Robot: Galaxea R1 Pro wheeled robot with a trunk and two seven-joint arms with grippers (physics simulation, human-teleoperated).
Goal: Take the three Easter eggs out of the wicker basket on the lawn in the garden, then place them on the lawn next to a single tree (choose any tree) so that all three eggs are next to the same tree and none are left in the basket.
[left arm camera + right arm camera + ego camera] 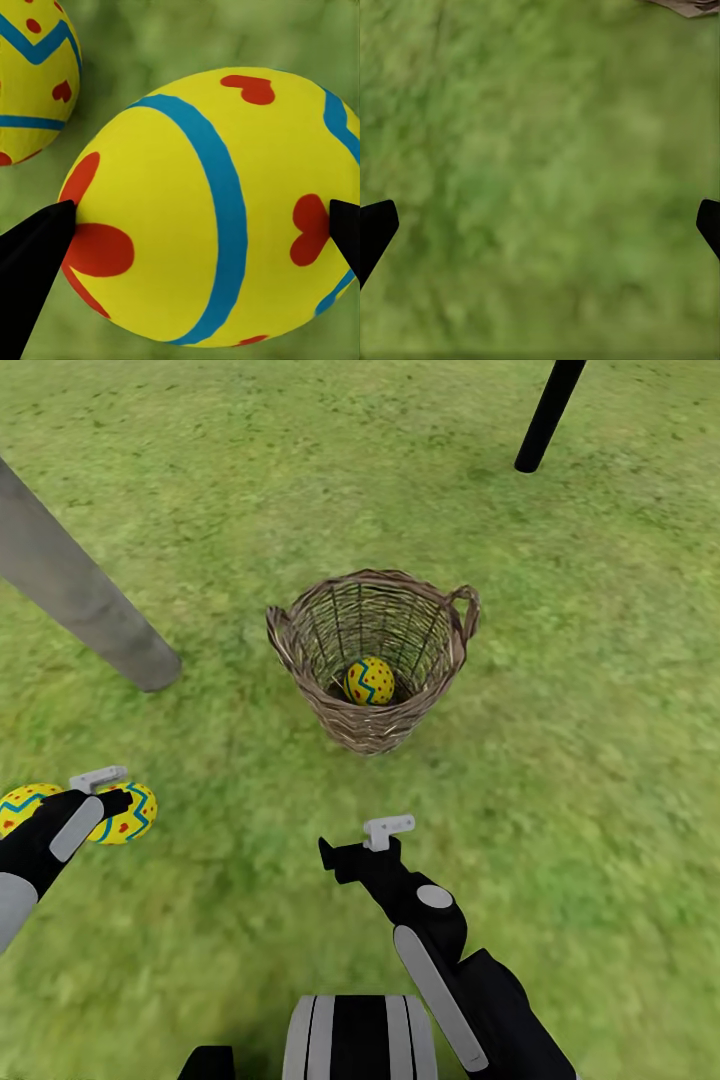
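At frame centre the wicker basket (372,660) stood on the lawn (580,710) with one Easter egg (369,681) inside. At lower left, two eggs (128,814) lay by the left gripper (112,792); a pale grey trunk (70,595) slanted above.

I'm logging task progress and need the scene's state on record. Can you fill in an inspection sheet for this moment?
Surface: mottled green lawn, flat.
Job's things: wicker basket upright, one Easter egg still inside. Second egg sits between the left hand's fingertips, over the grass. Third egg lies beside it on the lawn, partly hidden by the arm. Pale grey tree trunk stands near both.
Clutter: nothing seen.
Grippers: left hand fingertips against the second egg's sides; right hand open, empty, over grass short of the basket.
Cables: nothing seen.
Surroundings: black trunk beyond the basket.
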